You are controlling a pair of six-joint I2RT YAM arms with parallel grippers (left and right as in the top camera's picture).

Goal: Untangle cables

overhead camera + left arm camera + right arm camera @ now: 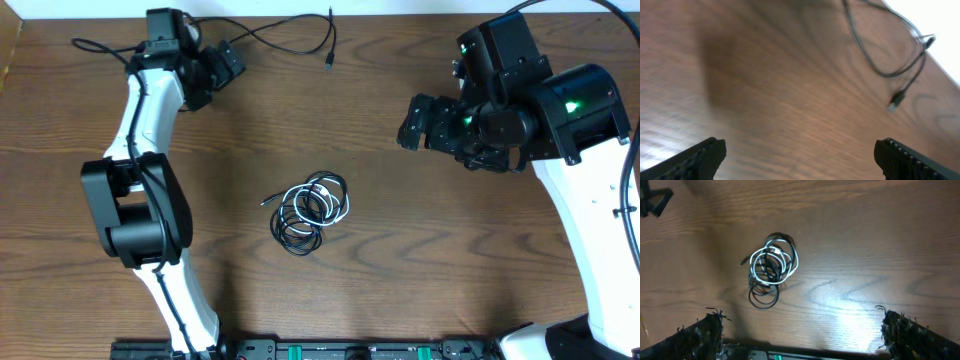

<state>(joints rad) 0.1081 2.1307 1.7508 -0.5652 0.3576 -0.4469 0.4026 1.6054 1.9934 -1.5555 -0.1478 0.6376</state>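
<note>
Tangle: the bundle of cables [312, 208] lies near the middle of the table [450, 270], well apart from both arms, with black loops wound through a white cord [760, 260].
Tangle axis: in the overhead view the heap is a little longer than wide, running from its far right down to its near left; a short plug end [265, 200] pokes out on its left.
Freed cable: one black cable [290, 35] lies spread out alone along the far edge, its plug [895, 102] pointing back toward the centre.
Left gripper: the left gripper [222, 62] has its fingers spread wide over bare wood with nothing between them; the freed cable lies just ahead of it and to its right, untouched.
Right gripper: the right gripper [418, 122] is also spread wide and empty, hanging above the table's right side.
Bearing: the tangle lies toward the centre from the right gripper, and the right wrist view has it ahead and slightly left of its fingers.
Nearer arm: the right one, by my reading, and it already faces the heap.
Next move: likely a reach inward and down to pick one strand; the protruding plug end looks the easiest hold.
Risk: a pinch on the heap's middle could lift every loop together.
</note>
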